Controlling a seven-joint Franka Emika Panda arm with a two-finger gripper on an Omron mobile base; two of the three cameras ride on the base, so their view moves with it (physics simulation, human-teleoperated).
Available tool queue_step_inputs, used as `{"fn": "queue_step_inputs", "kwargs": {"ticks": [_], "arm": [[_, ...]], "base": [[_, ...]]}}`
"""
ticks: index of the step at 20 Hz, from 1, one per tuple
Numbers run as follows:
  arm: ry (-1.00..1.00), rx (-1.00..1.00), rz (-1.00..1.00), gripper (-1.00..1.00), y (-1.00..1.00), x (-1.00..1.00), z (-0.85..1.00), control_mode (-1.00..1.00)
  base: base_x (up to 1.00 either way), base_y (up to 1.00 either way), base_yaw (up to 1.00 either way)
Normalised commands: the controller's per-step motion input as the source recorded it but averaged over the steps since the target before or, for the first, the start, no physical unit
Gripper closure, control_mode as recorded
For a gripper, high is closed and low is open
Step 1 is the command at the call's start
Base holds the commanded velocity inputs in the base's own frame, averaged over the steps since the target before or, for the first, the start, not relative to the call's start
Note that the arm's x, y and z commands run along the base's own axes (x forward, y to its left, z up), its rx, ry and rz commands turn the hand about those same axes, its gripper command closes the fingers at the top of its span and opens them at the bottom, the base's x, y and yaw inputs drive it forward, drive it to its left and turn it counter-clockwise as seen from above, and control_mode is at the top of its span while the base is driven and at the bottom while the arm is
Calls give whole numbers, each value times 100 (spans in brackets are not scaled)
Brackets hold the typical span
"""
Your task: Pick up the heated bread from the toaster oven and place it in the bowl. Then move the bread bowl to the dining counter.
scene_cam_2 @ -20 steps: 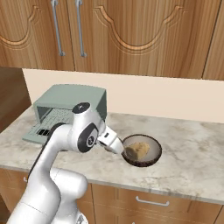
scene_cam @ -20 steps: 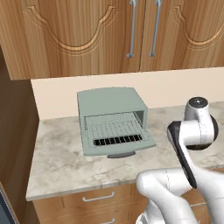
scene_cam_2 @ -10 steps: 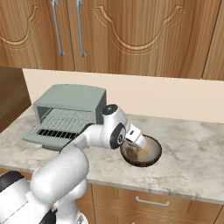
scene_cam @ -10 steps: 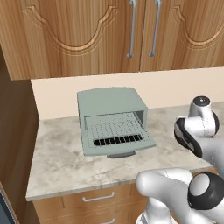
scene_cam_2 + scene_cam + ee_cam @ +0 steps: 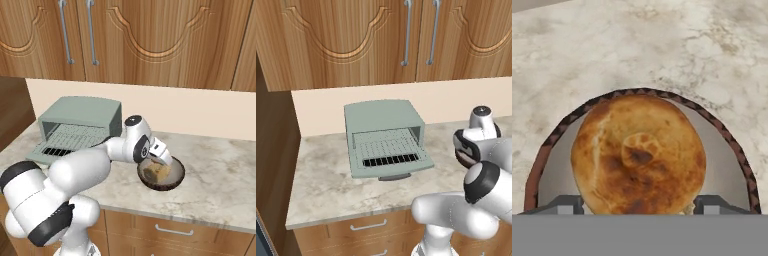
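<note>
The heated bread (image 5: pixel 638 155), golden-brown and round, sits low inside the dark brown bowl (image 5: pixel 732 145), between my two fingertips (image 5: pixel 567 204). My gripper (image 5: pixel 159 163) reaches down into the bowl (image 5: pixel 177 176) and is open around the bread (image 5: pixel 151 172), jaws wide on either side of it. The bowl stands on the marbled counter to the right of the toaster oven (image 5: pixel 80 112). That oven (image 5: pixel 383 120) is pale grey-green, its door (image 5: pixel 391 162) dropped open and its wire rack bare. The dining counter is out of view.
Wooden wall cabinets (image 5: pixel 406 40) hang over the marbled counter (image 5: pixel 220 175), with drawers (image 5: pixel 172 231) below its front edge. My own arm (image 5: pixel 476 200) bulks across the lower right of the left base view. Bare stone lies right of the bowl.
My arm has swung right, from beside the bowl's rim, and brought the gripper over the bowl and down into it. The oven and bowl have not moved.
</note>
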Motion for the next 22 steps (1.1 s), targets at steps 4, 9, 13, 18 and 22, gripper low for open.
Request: {"fn": "queue_step_inputs", "kwargs": {"ticks": [4, 9, 13, 18, 22], "arm": [[5, 0, 0, -100, 0, -4, 1, -100], [4, 1, 0, -100, 0, -13, 5, -100], [0, 13, -6, -100, -15, -91, 17, -100], [-3, 15, -18, -100, -56, -75, 15, -100], [-4, 25, -18, -100, -87, -14, -10, -100]], "base": [[0, 0, 0], [0, 0, 0], [0, 0, 0], [0, 0, 0], [0, 0, 0]]}}
